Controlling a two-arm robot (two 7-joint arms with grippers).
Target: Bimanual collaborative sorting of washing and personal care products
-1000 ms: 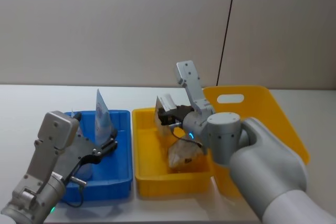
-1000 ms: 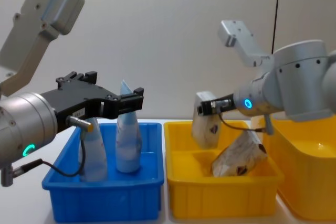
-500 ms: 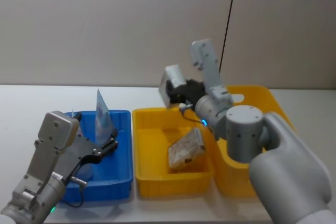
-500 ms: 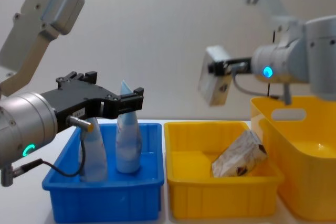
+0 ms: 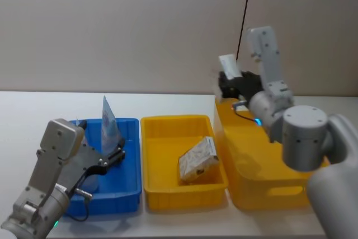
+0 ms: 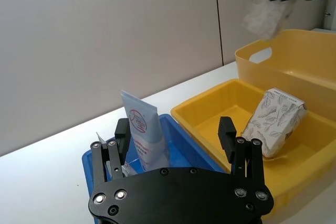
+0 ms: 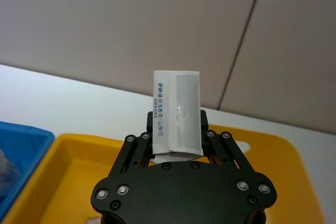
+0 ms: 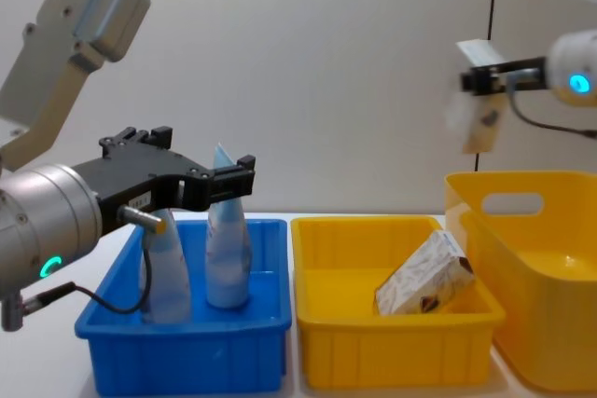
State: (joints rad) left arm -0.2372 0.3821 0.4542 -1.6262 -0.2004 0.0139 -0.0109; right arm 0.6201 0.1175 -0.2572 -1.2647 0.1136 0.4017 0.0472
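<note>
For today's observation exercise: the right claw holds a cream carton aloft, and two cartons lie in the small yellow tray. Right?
No: one carton lies in the small yellow tray, as the chest view shows. The right claw does hold a cream carton aloft.

Support surface: white table (image 5: 33, 110), flat, running back to a grey-beige wall.

Items set directly on it: 3 plastic bins, one row, listed L to R from the robot's side.

1. Blue bin (image 5: 112, 204): L pos., shallow, rectangular.
2. Small yellow bin (image 5: 184, 198): centre, approx. same height as blue bin. Just beside it, narrow gap btwn walls.
3. Large yellow bin (image 5: 251, 188): R pos., taller than the other 2, handle slot in end wall. Stands close against small yellow bin; contact cannot be confirmed.

All bins upright, open side up. Tabletop visible L of blue bin and in front of the row.
</note>
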